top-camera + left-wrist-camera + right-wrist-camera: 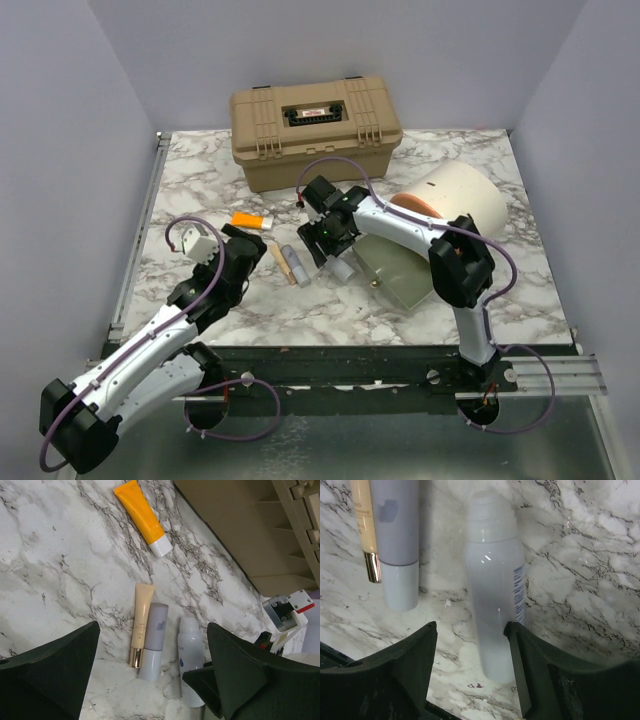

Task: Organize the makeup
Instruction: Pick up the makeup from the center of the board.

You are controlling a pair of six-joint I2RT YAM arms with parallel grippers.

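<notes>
We see a white marble table (200, 180) veined in grey, closed in by plain pale grey walls (60, 100). Two white and black robot arms reach in from the near edge.

At the left, the left gripper (245, 255) hangs above the table. Its jaws are spread wide and hold nothing. From its wrist camera we look down between its two dark fingers (50, 675) at the makeup below.

Just beyond that gripper lies an orange tube (250, 219) with a white cap, flat on the marble and apart from the other items. To its right and nearer to us, three items lie side by side, roughly parallel. First is a slim beige tube (280, 262) with a gold cap. Touching it is a lilac tube (297, 265) with a paler cap. A short way further right lies a white bottle (340, 268) with blue print.

The right gripper (325, 245) is low over that bottle. Its jaws stand apart, one on each side of the bottle. One finger shows bare marble between it and the bottle, and we cannot tell whether the other touches.

A tan hard case (315, 130) stands shut at the back of the table. Right of the bottle lies an olive flat piece (400, 275). Behind it, a cream and orange round pouch (450, 200) rests on its side.
</notes>
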